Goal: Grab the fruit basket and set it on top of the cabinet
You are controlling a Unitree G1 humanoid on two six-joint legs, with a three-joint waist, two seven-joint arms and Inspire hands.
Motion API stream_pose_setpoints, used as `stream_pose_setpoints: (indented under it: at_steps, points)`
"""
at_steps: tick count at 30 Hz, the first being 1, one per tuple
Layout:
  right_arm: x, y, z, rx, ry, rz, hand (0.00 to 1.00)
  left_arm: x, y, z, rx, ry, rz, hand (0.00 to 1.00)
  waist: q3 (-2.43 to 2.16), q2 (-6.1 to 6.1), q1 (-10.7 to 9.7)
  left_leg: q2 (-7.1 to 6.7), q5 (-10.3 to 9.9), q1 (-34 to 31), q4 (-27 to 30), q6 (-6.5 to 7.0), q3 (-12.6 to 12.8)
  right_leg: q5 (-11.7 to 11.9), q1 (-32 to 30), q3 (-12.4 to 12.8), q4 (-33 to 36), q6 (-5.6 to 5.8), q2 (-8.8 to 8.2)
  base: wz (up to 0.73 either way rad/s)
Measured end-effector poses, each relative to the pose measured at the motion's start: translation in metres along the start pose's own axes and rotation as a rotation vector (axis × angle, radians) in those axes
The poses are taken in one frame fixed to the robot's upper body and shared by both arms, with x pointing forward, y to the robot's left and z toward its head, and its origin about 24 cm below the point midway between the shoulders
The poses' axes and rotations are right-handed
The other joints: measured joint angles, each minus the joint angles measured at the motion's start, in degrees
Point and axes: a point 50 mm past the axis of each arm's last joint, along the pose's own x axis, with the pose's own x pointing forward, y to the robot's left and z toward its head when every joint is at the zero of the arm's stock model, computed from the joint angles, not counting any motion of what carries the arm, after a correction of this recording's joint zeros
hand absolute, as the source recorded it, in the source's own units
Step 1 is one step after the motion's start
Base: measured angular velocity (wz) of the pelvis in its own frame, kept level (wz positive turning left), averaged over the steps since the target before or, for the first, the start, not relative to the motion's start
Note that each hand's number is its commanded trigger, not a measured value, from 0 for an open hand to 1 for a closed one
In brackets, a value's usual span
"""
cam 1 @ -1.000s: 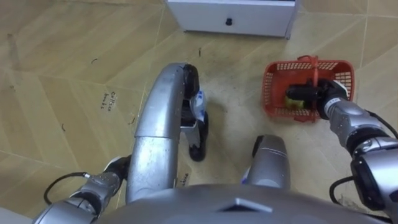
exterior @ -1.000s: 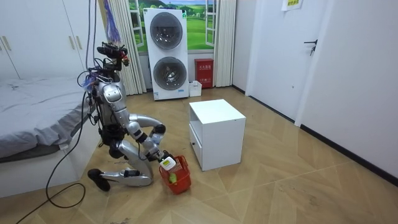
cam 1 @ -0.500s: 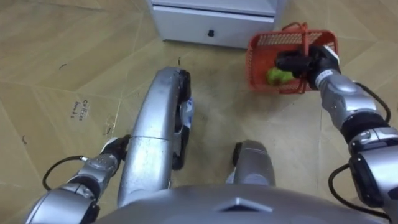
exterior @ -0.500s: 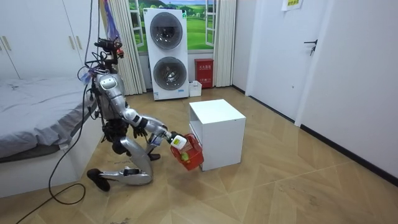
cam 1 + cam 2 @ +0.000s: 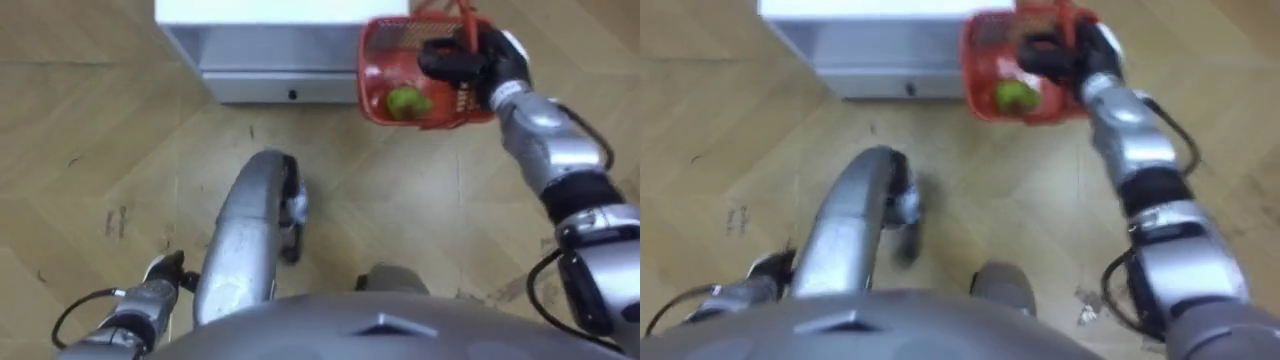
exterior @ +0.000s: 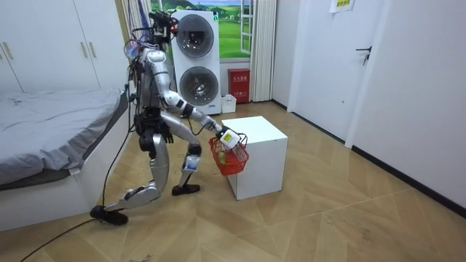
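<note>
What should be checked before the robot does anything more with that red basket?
1. Grip: the right hand is curled round the handle of the red basket. Ok.
2. Lift: in the room view the basket hangs above the floor. Ok.
3. Contents: a green fruit lies inside. Ok.
4. Clearance: the basket is right by the front of the white cabinet; touching or apart, cannot tell.
5. Stance: legs split wide, one stretched far back. Probably not ok yet.
6. Left hand: low by the leg; it is open and empty.
</note>
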Motion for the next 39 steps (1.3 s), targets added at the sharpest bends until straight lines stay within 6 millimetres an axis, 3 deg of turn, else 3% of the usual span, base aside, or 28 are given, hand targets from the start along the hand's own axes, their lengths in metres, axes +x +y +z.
stream_pose_setpoints:
  at_steps: [2, 4, 6, 7, 10, 15, 21, 26, 28, 29, 30, 31, 32, 33, 34, 35, 36, 37, 38, 39]
  points:
    - [-0.005, 0.011, -0.006, -0.019, -0.005, 0.029, 1.0, -0.001, 0.002, -0.009, -0.005, 0.042, 0.036, 0.0, -0.03, 0.09, 0.43, 0.28, 1.65, 5.98, -7.21, -1.05, -0.56, 0.82, 1.62, -0.39, -7.15, -0.37, -0.05, -0.61]
    - [-0.014, 0.012, -0.018, -0.032, 0.001, 0.04, 1.0, -0.002, 0.006, -0.02, -0.01, 0.087, 0.07, 0.0, -0.02, 0.8, 0.43, 0.29, 3.39, 14.76, -15.72, -2.12, -0.51, 4.12, 4.37, -1.03, -16.18, -1.03, -0.11, -0.51]
    - [-0.017, 0.01, -0.009, -0.004, -0.044, 0.033, 1.0, -0.002, 0.008, -0.025, -0.024, 0.1, 0.078, 0.0, -0.01, 1.47, -0.48, 0.23, 3.87, 18.78, -18.32, -2.48, -0.23, 6.35, 4.97, -2.25, -20.32, -0.98, -0.03, -0.27]
    - [-0.019, 0.008, 0.003, 0.012, -0.095, 0.024, 1.0, -0.003, 0.008, -0.025, -0.027, 0.096, 0.078, 0.0, -0.25, 1.87, -0.53, 0.33, 4.05, 20.03, -19.06, -2.8, 0.05, 7.33, 5.57, -2.33, -20.91, -0.77, -0.19, -0.21]
    - [-0.025, 0.006, 0.032, 0.081, -0.218, 0.018, 1.0, -0.003, 0.013, -0.015, -0.058, 0.055, 0.096, 0.0, -0.37, 1.82, -0.98, 0.24, 5.65, 21.01, -21.47, -3.15, 0.0, 8.56, 5.67, -3.19, -21.65, -0.84, -0.09, 0.0]
    - [-0.03, 0.012, 0.051, 0.098, -0.294, 0.048, 1.0, -0.004, 0.014, -0.018, -0.073, 0.063, 0.109, 0.0, -0.45, 0.88, -1.05, -0.02, 7.22, 23.27, -24.58, -3.68, -0.05, 9.94, 7.7, -3.68, -24.94, -0.75, 0.2, 0.01]
    - [-0.031, 0.018, 0.049, 0.12, -0.27, 0.076, 1.0, -0.004, 0.014, -0.02, -0.073, 0.085, 0.108, 0.0, -0.37, -0.64, -1.64, -0.05, 7.24, 24.65, -24.56, -3.72, -0.08, 10.71, 9.24, -3.86, -25.2, -0.27, 0.49, 0.05]
    - [-0.033, 0.023, 0.038, 0.125, -0.241, 0.133, 1.0, -0.004, 0.013, -0.024, -0.066, 0.095, 0.104, 0.0, -0.28, -0.53, -1.29, 0.78, 7.18, 26.78, -25.27, -3.73, -0.22, 13.37, 10.49, -3.07, -25.5, -1.42, 1.37, -0.06]
    - [-0.033, 0.025, 0.037, 0.128, -0.239, 0.143, 1.0, -0.005, 0.011, -0.027, -0.053, 0.102, 0.101, 0.0, 0.04, -0.04, -0.64, 0.95, 6.37, 27.61, -25.95, -3.84, -0.2, 14.77, 8.97, -2.27, -21.64, -1.55, 1.3, -0.17]
    - [-0.032, 0.026, 0.036, 0.127, -0.233, 0.149, 1.0, -0.005, 0.011, -0.029, -0.053, 0.107, 0.1, 0.0, 0.13, 0.11, -0.57, 0.85, 6.22, 28.24, -26.09, -3.86, -0.26, 15.91, 8.14, -2.13, -19.19, -1.82, 1.11, -0.07]
    - [-0.033, 0.031, 0.033, 0.121, -0.22, 0.17, 1.0, -0.006, 0.011, -0.031, -0.053, 0.112, 0.1, 0.0, 0.18, 0.33, -0.4, 0.54, 5.56, 30.02, -26.95, -4.05, -0.34, 19.29, 6.48, -1.85, -14.19, -2.35, 0.41, 0.0]
    - [-0.033, 0.035, 0.029, 0.115, -0.21, 0.196, 1.0, -0.007, 0.01, -0.036, -0.052, 0.124, 0.098, 0.0, 0.15, 0.89, -0.28, 0.08, 5.37, 32.15, -28.31, -3.78, -0.68, 24.55, 4.87, -1.79, -9.36, -2.82, -0.14, 0.0]
    - [-0.034, 0.037, 0.027, 0.117, -0.206, 0.206, 1.0, -0.007, 0.009, -0.039, -0.052, 0.13, 0.097, 0.0, 0.11, 1.3, -0.27, -0.02, 5.39, 33.32, -29.22, -3.69, -0.86, 27.71, 3.96, -1.69, -7.37, -3.11, -0.22, 0.0]
    - [-0.034, 0.04, 0.026, 0.121, -0.204, 0.222, 1.0, -0.008, 0.009, -0.041, -0.049, 0.135, 0.097, 0.0, 0.05, 2.27, -0.24, -0.05, 5.61, 35.35, -30.91, -3.45, -1.55, 33.82, 2.08, -1.75, -4.07, -3.41, -0.24, 0.11]
    - [-0.034, 0.043, 0.026, 0.13, -0.204, 0.233, 1.0, -0.007, 0.011, -0.04, -0.039, 0.132, 0.099, 0.0, 0.05, 3.4, -0.17, 0.11, 6.14, 36.96, -32.43, -3.15, -2.8, 34.06, 0.06, -1.92, -1.44, -3.03, -0.18, 0.15]
    - [-0.034, 0.045, 0.025, 0.131, -0.201, 0.24, 1.0, -0.007, 0.012, -0.039, -0.035, 0.128, 0.102, 0.0, 0.09, 3.78, -0.2, 0.11, 6.46, 37.73, -33.27, -3.25, -3.26, 32.89, -1.27, -2.17, -0.38, -2.74, -0.11, 0.28]
    - [-0.034, 0.048, 0.023, 0.128, -0.189, 0.262, 1.0, -0.006, 0.015, -0.034, -0.024, 0.112, 0.108, 0.0, -0.07, 4.32, -0.44, 0.14, 7.32, 39.25, -35.18, -3.7, -4.06, 30.01, -4.05, -2.07, -0.11, -2.45, 0.44, 0.4]
    - [-0.034, 0.05, 0.022, 0.124, -0.175, 0.285, 1.0, -0.006, 0.017, -0.03, -0.022, 0.101, 0.112, 0.0, -0.28, 4.74, -0.35, 0.2, 8.36, 40.55, -37.26, -3.84, -4.98, 26.99, -6.51, -1.92, -3.14, -2.21, 1.07, 0.45]
    - [-0.035, 0.051, 0.022, 0.124, -0.172, 0.293, 1.0, -0.005, 0.018, -0.026, -0.018, 0.091, 0.113, 0.0, -0.34, 4.82, -0.27, 0.21, 8.79, 41.2, -38.32, -3.95, -5.48, 25.74, -7.35, -1.99, -5.54, -2.07, 1.19, 0.45]
    - [-0.035, 0.054, 0.02, 0.115, -0.165, 0.311, 1.0, -0.005, 0.018, -0.021, -0.021, 0.074, 0.111, 0.0, -0.41, 4.89, -0.24, 0.3, 9.46, 42.3, -40.05, -4.39, -6.68, 24.05, -8.25, -2.12, -12.66, -1.92, 1.79, 0.47]
